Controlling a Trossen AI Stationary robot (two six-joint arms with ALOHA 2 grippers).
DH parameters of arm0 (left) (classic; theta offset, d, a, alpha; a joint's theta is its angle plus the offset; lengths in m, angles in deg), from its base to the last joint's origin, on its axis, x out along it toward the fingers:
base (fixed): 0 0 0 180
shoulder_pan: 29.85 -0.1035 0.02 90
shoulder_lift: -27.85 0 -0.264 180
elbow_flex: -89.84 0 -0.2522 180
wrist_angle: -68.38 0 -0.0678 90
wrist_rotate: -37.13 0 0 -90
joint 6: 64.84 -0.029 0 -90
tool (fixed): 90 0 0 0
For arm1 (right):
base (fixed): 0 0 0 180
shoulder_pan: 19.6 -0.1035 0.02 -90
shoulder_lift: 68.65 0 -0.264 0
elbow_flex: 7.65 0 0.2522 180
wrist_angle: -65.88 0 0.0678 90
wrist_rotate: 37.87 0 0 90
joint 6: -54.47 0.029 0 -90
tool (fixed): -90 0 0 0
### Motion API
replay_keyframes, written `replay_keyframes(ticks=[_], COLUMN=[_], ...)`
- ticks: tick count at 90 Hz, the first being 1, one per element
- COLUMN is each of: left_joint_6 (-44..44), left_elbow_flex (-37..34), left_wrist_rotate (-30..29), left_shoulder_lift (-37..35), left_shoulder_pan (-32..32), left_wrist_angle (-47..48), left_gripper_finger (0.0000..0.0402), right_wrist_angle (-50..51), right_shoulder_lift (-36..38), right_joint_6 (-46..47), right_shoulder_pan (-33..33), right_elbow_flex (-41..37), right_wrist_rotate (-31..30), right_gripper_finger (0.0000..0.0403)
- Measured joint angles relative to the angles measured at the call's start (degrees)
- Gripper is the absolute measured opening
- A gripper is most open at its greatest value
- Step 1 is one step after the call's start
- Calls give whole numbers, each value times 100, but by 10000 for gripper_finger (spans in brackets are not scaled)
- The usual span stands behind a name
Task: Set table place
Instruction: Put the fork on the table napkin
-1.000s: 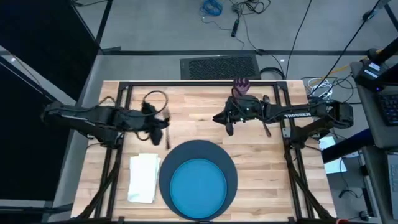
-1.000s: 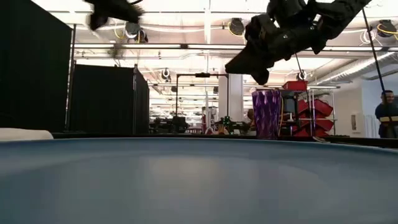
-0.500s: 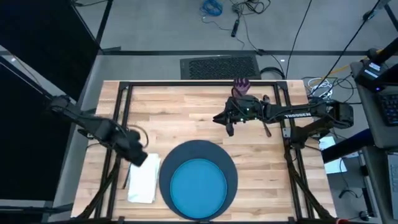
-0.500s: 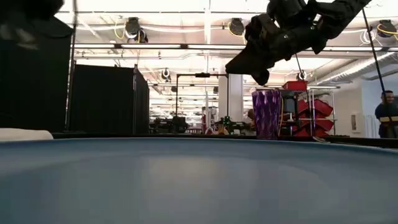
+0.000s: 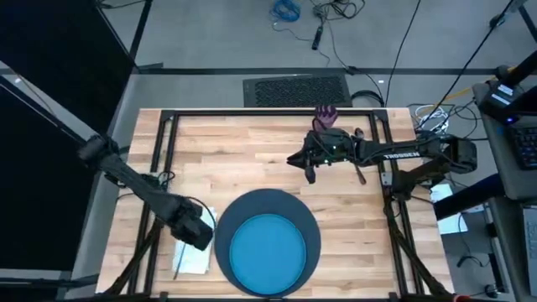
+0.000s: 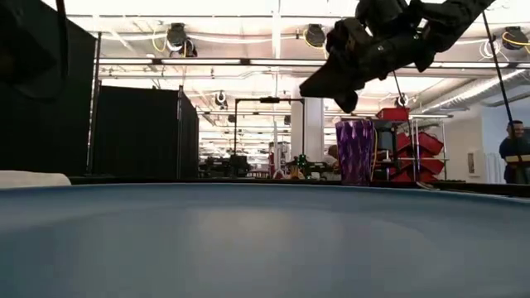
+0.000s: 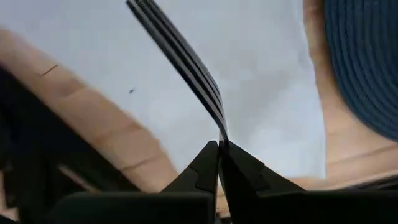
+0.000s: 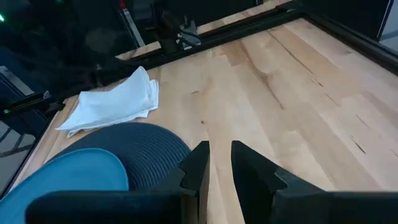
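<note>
My left gripper (image 5: 200, 235) (image 7: 219, 148) is shut on a silver fork (image 7: 180, 56) over the white napkin (image 5: 190, 256) (image 7: 249, 68). The napkin lies on the table (image 5: 252, 159) left of the dark grey charger (image 5: 306, 226), which carries the blue plate (image 5: 267, 250). The fork's tines reach out above the napkin; whether they touch it I cannot tell. The purple cup (image 5: 325, 113) (image 6: 354, 151) stands near the far edge. My right gripper (image 5: 304, 165) (image 8: 219, 152) hangs above the table just near of the cup, open by a narrow gap, with nothing in it. My left gripper pinches the fork by its narrow neck (image 7: 222, 134), just behind the tines, between the two fingertips. The fork sticks out ahead of the fingers, tines away from them, over the napkin. The handle is hidden behind the fingers.
Black frame rails (image 5: 168, 126) run over the tabletop at both sides and along the far edge. Bare wood lies between the charger and the far edge. In the low view a person (image 6: 515, 149) stands beyond the table at the right.
My left gripper has swung from the far left part of the table toward the near edge, carrying the fork, and now hangs over the napkin beside the charger. My right arm has kept still.
</note>
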Motion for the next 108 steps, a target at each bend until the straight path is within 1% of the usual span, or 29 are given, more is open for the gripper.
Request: replay_keyframes(ticks=[8, 20, 30, 41, 50, 58, 79, 108], left_joint_6=[-196, -448, -982, -1168, -1148, -1121, -1049, -436], left_elbow_flex=[-288, -732, -788, -736, -709, -705, -705, -705], left_wrist_rotate=[94, 199, 537, 537, 255, 24, -23, -69], left_shoulder_lift=[135, 143, 126, -73, -274, -316, -314, -314], left_shoulder_pan=[-120, -360, -621, -799, -873, -914, -918, -810], left_wrist_angle=[-420, -976, -875, -883, -873, -774, -55, -33], left_gripper_finger=[0, 0, 0, 0, 0, 0, 0, 0], right_wrist_angle=[-131, -136, -137, -137, -131, -128, -74, -39], right_shoulder_lift=[0, 0, 0, 0, 0, -2, -2, -2], right_joint_6=[11, 17, 17, 8, 3, -16, -33, -46], right_shoulder_pan=[-2, -2, -2, -2, -2, -2, -2, -2], right_elbow_flex=[0, 0, 0, 0, 0, 0, 0, 0], right_wrist_rotate=[2, 2, 2, 2, 0, 2, 0, 1], right_gripper_finger=[52, 52, 52, 52, 52, 52, 52, 52])
